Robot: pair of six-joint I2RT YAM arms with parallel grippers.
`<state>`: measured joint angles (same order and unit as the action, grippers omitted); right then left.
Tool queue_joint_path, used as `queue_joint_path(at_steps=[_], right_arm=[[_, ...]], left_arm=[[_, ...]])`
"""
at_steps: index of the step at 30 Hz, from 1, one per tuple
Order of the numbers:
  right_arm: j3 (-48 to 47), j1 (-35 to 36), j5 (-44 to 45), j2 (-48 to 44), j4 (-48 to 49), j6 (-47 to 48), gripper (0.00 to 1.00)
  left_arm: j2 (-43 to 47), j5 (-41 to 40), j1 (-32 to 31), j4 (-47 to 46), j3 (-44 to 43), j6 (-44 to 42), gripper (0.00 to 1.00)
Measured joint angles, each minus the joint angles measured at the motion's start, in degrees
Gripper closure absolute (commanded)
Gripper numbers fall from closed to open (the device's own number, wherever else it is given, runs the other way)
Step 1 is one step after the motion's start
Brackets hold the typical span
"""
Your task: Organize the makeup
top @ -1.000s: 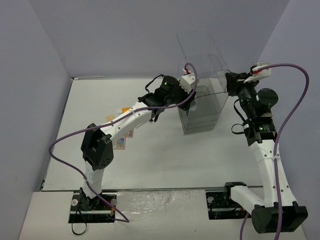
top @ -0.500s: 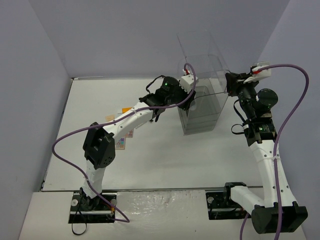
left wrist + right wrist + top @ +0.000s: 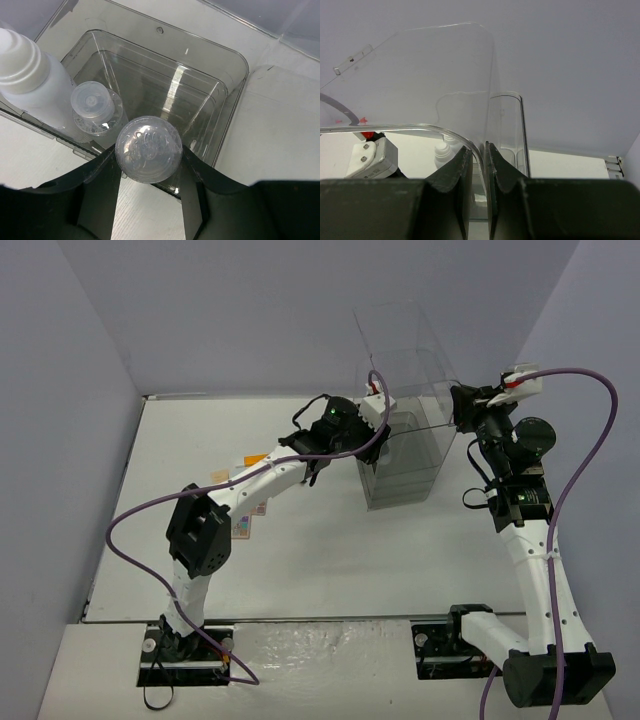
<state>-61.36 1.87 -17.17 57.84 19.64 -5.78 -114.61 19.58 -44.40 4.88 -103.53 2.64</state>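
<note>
My left gripper point(image 3: 148, 156) is shut on a bottle with a clear round cap point(image 3: 148, 148), holding it over the near edge of the open top compartment of the clear plastic case point(image 3: 220, 95). Two bottles stand in that compartment: a white ribbed one point(image 3: 27, 75) and a clear-capped one point(image 3: 92, 102). My right gripper point(image 3: 479, 149) is shut on the case's thin clear wall point(image 3: 492, 90). From above, the left gripper point(image 3: 372, 405) is at the case's point(image 3: 405, 465) left side and the right gripper point(image 3: 462, 408) at its right. An orange flat case point(image 3: 254, 459) and a multicolour palette point(image 3: 241, 526) lie on the table, partly hidden by the left arm.
The case's clear lid point(image 3: 395, 325) stands open toward the back wall. The white table point(image 3: 320, 560) is walled in by purple-grey panels on the left, back and right. A purple cable point(image 3: 140, 515) loops off each arm.
The left arm has shifted slightly, its wrist edging a little to the right and down with the bottle still held. The right arm has not moved.
</note>
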Motion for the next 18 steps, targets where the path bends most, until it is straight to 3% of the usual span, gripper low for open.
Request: queue_joint_path(at_steps=[9, 18], right_arm=[[0.1, 0.0, 0.0, 0.0, 0.1, 0.0, 1.00], [0.2, 0.3, -0.3, -0.1, 0.3, 0.0, 1.00]], left_arm=[[-0.3, -0.1, 0.0, 1.4, 0.0, -0.5, 0.92], [-2.6, -0.5, -0.2, 1.3, 0.0, -1.0, 0.65]])
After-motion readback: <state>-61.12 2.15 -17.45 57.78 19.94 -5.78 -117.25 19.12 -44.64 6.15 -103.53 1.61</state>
